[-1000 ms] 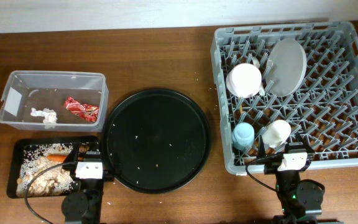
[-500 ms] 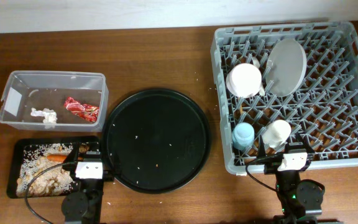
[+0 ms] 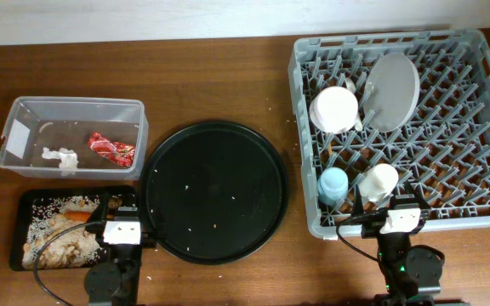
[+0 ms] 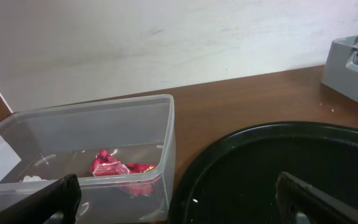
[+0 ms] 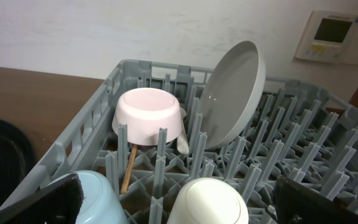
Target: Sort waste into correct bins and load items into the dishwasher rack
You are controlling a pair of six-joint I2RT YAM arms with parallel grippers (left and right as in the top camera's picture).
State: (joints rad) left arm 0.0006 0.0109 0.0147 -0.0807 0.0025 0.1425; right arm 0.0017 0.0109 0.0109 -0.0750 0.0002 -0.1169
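The grey dishwasher rack (image 3: 475,127) holds the white bowl (image 3: 334,109), the grey-green plate (image 3: 391,92), the light blue cup (image 3: 333,184) and the cream cup (image 3: 379,181). The wooden stick (image 5: 128,168) lies in the rack under the bowl (image 5: 149,114). The clear tub (image 3: 24,115) holds the red wrapper (image 3: 111,148) and white tissue (image 3: 59,156). The black tray (image 3: 24,204) holds rice scraps (image 3: 58,234), the carrot (image 3: 78,216) and a brown lump (image 3: 114,202). My left gripper (image 4: 179,202) is open and empty near the tub (image 4: 166,124). My right gripper (image 5: 179,199) is open and empty over the cups. The fork is barely visible.
A large round black tray (image 3: 215,189) with a few rice grains lies in the middle of the brown table. A wall unit (image 5: 331,34) hangs behind the rack. Both arms sit at the table's front edge.
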